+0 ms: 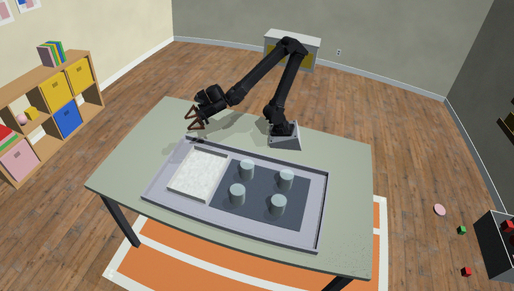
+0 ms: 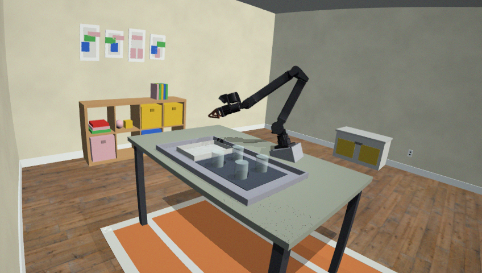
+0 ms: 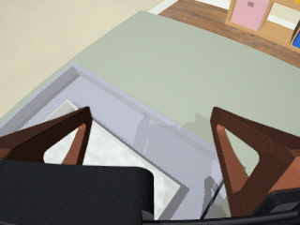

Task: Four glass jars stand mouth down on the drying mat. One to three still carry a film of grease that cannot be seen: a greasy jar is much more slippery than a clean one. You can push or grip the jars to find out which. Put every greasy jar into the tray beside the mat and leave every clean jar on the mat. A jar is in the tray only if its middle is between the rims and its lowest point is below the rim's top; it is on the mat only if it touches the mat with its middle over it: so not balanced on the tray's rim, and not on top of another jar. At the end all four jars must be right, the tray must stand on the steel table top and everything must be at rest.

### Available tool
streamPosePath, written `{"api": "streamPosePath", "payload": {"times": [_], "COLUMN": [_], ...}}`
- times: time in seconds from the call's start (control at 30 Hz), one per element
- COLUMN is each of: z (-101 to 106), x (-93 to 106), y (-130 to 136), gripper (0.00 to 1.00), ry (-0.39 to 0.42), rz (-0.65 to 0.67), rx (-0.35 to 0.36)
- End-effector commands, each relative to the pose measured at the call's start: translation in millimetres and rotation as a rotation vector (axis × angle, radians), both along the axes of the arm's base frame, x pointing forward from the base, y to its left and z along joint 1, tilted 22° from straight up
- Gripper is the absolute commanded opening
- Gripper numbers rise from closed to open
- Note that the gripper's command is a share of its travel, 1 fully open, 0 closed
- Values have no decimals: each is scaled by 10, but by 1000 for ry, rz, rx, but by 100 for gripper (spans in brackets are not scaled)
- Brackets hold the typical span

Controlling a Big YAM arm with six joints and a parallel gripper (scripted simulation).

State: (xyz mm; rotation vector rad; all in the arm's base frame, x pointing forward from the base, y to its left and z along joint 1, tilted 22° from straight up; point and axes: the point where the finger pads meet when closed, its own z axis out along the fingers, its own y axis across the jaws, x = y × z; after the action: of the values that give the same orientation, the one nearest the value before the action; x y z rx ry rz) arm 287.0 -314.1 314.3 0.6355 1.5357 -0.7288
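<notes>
Four pale glass jars stand apart, mouth down, on the dark drying mat (image 1: pixel 257 191) (image 2: pixel 260 181): back left jar (image 1: pixel 246 170) (image 2: pixel 237 152), back right jar (image 1: pixel 285 180) (image 2: pixel 261 164), front left jar (image 1: pixel 237 194) (image 2: pixel 217 158), front right jar (image 1: pixel 277 205) (image 2: pixel 241 170). The white-floored tray (image 1: pixel 187 194) (image 2: pixel 186 153) (image 3: pixel 112 155) lies left of the mat and holds no jar. My gripper (image 1: pixel 186 123) (image 2: pixel 209 116) (image 3: pixel 151 112) is open and empty, raised above the table behind the tray's far left end. Grease cannot be seen.
A low grey raised border (image 1: pixel 230 233) (image 2: pixel 219 185) surrounds mat and tray on the green-grey table (image 1: pixel 346 202) (image 2: pixel 324 193) (image 3: pixel 155 61). The arm's base (image 1: pixel 285 139) (image 2: pixel 287 152) stands behind the mat. A shelf (image 1: pixel 72 54) (image 2: pixel 101 102) stands beyond the table's left end.
</notes>
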Motion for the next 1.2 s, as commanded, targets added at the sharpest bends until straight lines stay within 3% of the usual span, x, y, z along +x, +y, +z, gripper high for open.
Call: {"api": "streamPosePath", "payload": {"times": [0.0,0.43,1.17], "z": [70,89,-336], "x": [136,549,871], "y": [220,814,2000], "gripper": [100,100,100], "ry": [22,68,162], "rz": [47,168,419], "rx": [-25,-38,-67]}}
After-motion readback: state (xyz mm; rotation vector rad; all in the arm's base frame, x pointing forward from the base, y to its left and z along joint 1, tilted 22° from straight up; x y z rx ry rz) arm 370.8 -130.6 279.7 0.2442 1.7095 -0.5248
